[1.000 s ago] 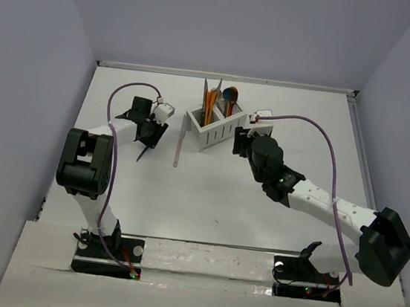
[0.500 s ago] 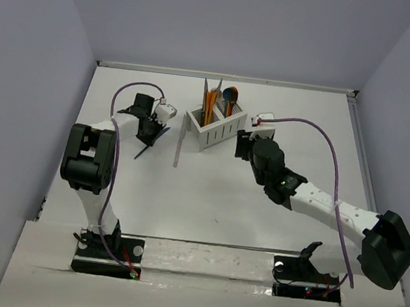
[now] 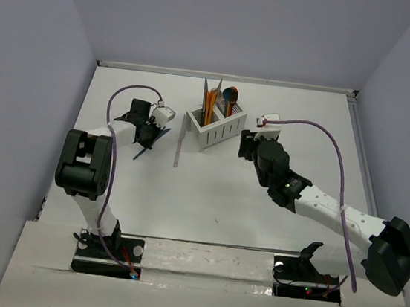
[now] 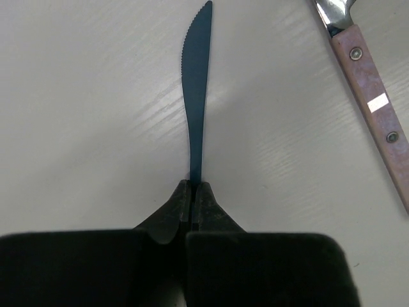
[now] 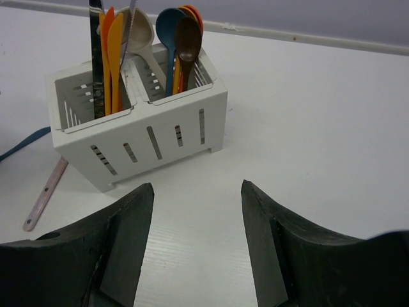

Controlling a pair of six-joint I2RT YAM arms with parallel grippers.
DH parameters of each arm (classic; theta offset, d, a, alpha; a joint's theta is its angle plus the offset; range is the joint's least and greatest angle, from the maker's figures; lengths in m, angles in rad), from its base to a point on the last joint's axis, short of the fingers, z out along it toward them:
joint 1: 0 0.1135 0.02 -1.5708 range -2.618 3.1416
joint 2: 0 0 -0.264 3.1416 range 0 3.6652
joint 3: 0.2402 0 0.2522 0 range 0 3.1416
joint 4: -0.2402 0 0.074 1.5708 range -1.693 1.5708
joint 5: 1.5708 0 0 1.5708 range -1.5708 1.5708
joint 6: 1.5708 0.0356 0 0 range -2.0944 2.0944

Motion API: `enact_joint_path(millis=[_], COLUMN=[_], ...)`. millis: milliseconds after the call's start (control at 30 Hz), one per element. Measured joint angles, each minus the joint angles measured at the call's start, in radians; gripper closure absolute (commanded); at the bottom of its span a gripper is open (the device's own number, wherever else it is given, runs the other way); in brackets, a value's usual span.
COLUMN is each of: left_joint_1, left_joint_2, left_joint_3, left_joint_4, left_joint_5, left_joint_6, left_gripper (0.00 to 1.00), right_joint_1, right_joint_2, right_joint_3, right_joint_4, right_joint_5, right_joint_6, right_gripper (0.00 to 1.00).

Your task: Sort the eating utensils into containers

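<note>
Cannot see the handle of the knife point(image 4: 197, 109) beyond the pinching fingers point(image 4: 214, 214) of the left gripper point(image 4: 192, 192), nor most of the head of the pink-handled utensil point(image 4: 374, 109), cropped by the top and right edges of the left wrist view. In the right wrist view, cannot see the lower parts of the utensils point(image 5: 115, 51) standing inside the caddy point(image 5: 160, 137), the knife beyond the left edge, or the pink handle's far end behind the caddy. In the top view, cannot tell spoons from forks in the caddy: too small.
</note>
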Motion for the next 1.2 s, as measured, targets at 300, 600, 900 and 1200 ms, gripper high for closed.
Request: enact_joint_path(millis=[300,600,900,1200], left_joint_1=[0.042,0.065,0.066,0.017], left_joint_2=[-0.131,-0.285,-0.570,-0.733], left_joint_3=[-0.113,-0.154,-0.161,-0.161], left_joint_4=[0.111,0.181,0.199,0.252], left_joint_5=[0.036,0.076,0.175,0.209], left_joint_6=[-0.092,-0.143,-0.213,-0.264], left_gripper=[1.00,1.00,1.00,1.00], right_joint_1=[0.000,0.000,0.016,0.072], right_joint_2=[-0.003,-0.024,0.034,0.341], right_joint_3=[-0.008,-0.007,0.223,0.520], right_joint_4=[-0.005,-0.021,-0.057,0.064], right_joint_5=[0.001,-0.036,-0.320,-0.465], right_joint_6=[0.004,0.043,0.174,0.298], right_gripper=[0.37,0.31,0.16,0.33])
